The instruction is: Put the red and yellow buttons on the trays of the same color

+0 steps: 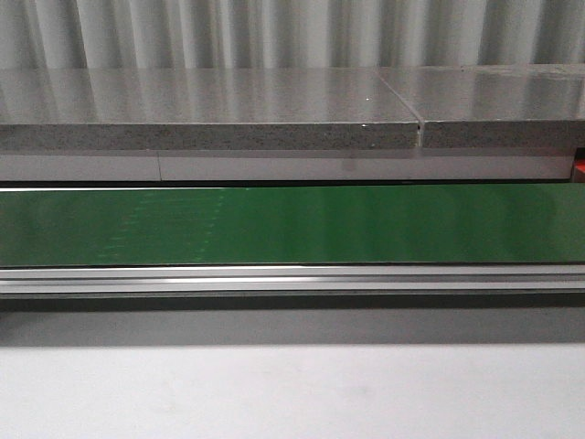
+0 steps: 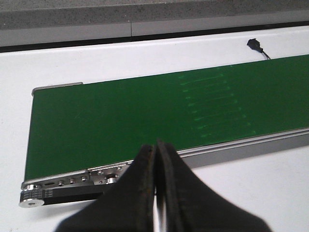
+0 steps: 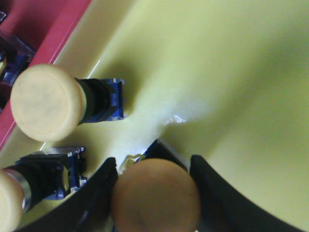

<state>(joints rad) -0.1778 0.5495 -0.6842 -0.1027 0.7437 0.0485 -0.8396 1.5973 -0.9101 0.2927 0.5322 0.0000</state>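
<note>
Pale pleated curtain [image 1: 274,32] behind glossy grey speckled stone counter [image 1: 210,114]; white tabletop [image 1: 292,393] in front, softly lit.

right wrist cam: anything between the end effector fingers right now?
Yes. In the right wrist view a yellow button sits between the right end effector fingers, over the yellow tray.

The conveyor belt [image 1: 292,224] runs across the tabletop [image 1: 292,393] from left to right, with a raised slab [image 1: 210,114] behind it. The left gripper [image 2: 155,193] hangs over the tabletop just in front of the belt's end. Inside the tray [image 3: 231,72], two buttons [image 3: 48,102] lie beside the button [image 3: 155,195] between the right gripper's [image 3: 154,193] fingers.
</note>
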